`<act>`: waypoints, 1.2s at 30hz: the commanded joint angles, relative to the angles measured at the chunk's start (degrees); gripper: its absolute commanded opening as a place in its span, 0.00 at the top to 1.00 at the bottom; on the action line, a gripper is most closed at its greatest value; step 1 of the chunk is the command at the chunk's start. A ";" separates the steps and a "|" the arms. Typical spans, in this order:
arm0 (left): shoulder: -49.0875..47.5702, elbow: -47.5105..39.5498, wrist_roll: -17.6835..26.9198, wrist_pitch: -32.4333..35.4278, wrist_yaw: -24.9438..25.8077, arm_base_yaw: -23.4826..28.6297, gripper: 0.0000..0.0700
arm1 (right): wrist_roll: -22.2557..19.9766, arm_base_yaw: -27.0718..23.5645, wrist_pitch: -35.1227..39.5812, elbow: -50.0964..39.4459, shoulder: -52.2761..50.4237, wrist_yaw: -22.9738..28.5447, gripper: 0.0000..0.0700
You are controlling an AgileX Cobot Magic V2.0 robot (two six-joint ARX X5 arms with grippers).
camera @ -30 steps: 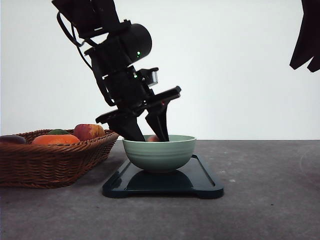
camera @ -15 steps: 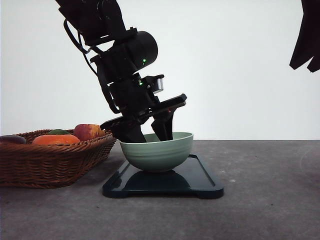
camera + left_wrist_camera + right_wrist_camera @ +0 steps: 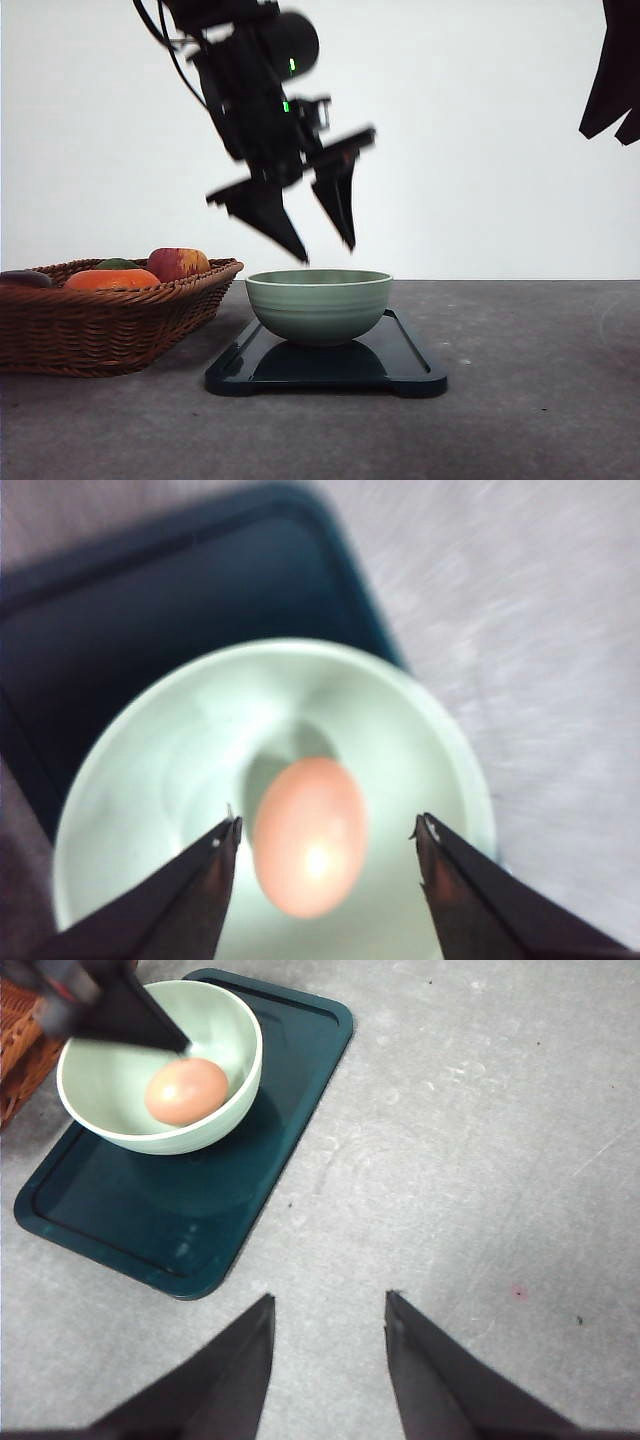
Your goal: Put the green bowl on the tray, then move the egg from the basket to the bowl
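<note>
The green bowl [image 3: 318, 305] stands upright on the dark tray [image 3: 410, 365], right of the wicker basket [image 3: 100, 325]. A brown egg [image 3: 308, 835] lies loose in the bowl's bottom, also seen as the egg [image 3: 186, 1091] inside the bowl [image 3: 120, 1090] on the tray [image 3: 260, 1190]. My left gripper [image 3: 325, 250] hangs open just above the bowl's rim, its fingers spread to either side of the egg [image 3: 325, 830] without touching it. My right gripper [image 3: 328, 1305] is open over bare table to the right of the tray; the right arm [image 3: 612, 70] is raised at the top right.
The basket holds an apple [image 3: 177, 263], an orange fruit [image 3: 112, 279], a green item [image 3: 116, 264] and a dark one [image 3: 22, 279]. Grey tabletop [image 3: 540, 380] spreads to the right of the tray.
My left gripper has lifted out of the bowl and now hangs above the rim. The bowl, tilted half a second ago, sits level again. The egg stays in the bowl.
</note>
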 commanded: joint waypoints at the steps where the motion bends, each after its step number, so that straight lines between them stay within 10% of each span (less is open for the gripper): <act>1: -1.91 1.72 -0.46 -0.77 1.25 -0.53 0.49 | 0.60 0.31 0.39 0.44 0.22 0.00 0.69; 19: -39.97 -29.46 3.10 14.91 -8.06 -1.03 0.50 | 0.55 0.31 0.57 0.44 0.22 0.01 0.69; 36: -65.86 -54.05 -4.98 9.22 -10.49 0.57 0.50 | 0.56 0.31 0.36 0.44 0.22 -0.01 0.69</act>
